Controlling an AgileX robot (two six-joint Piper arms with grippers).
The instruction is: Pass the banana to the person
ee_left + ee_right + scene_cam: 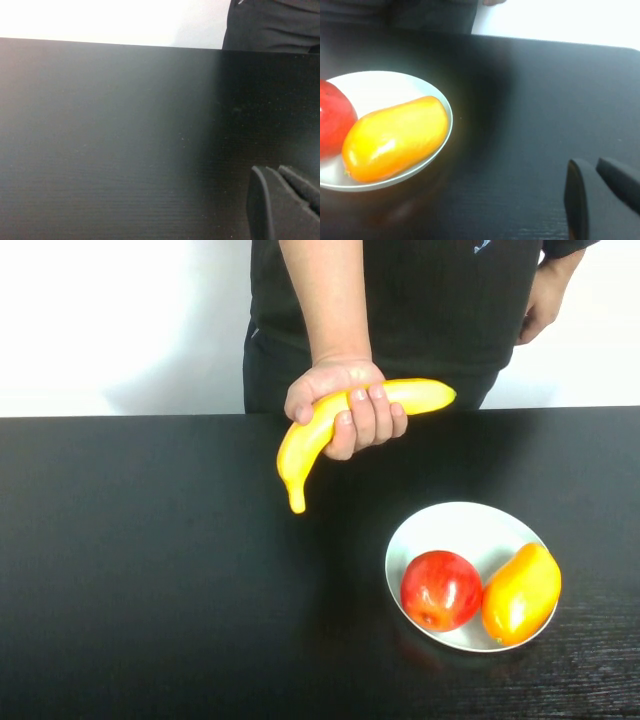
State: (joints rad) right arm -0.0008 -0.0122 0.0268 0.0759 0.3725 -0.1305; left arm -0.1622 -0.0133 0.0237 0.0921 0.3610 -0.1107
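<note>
The person (420,300), in a dark shirt, stands behind the far edge of the table. Their hand (350,405) grips the yellow banana (310,440) around its middle and holds it above the black table, one end pointing down. Neither gripper shows in the high view. My left gripper (272,170) hangs over bare table, its fingers close together and empty. My right gripper (590,162) is over bare table to the right of the plate, fingers close together and empty.
A white plate (470,525) at the front right holds a red apple (441,589) and an orange-yellow mango (521,592). The plate (440,100) and mango (395,137) also show in the right wrist view. The black table (150,560) fills the lower part of the view.
</note>
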